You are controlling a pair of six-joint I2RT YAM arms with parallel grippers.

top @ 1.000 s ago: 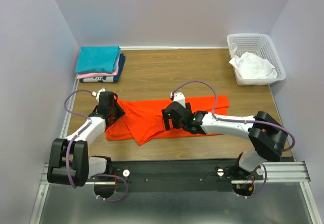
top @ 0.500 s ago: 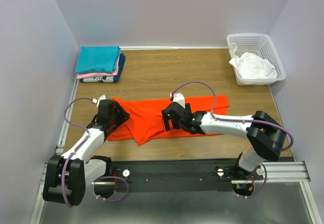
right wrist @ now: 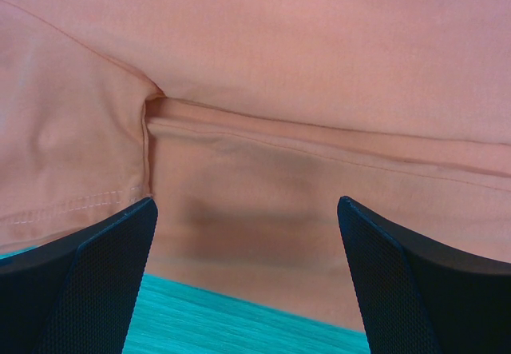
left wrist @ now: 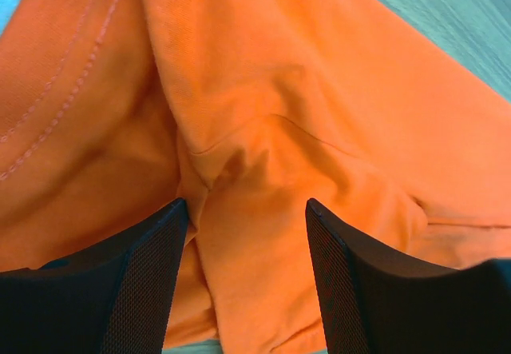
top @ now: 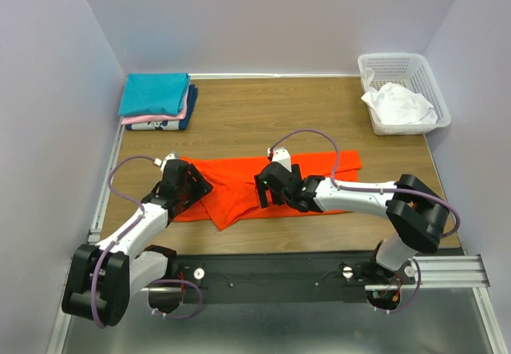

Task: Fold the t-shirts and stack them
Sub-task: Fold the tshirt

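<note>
The orange-red t-shirt (top: 231,196) lies rumpled on the table (top: 263,118) towards the near edge, long axis left to right. The left gripper (top: 192,186) sits on its left end, jaws parted astride a ridge of cloth. The right gripper (top: 267,190) sits at its middle, jaws spread wide. A folded stack (top: 157,98) lies far left and a basket (top: 423,70) holding a white shirt (top: 398,105) far right, both well apart.

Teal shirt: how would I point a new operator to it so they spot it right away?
Look to the far left corner of the wooden table, where a folded pile sits. The teal t-shirt is its top layer, lying flat. It is the only teal cloth in view, with a pink t-shirt and a navy t-shirt edging out beneath.
</note>
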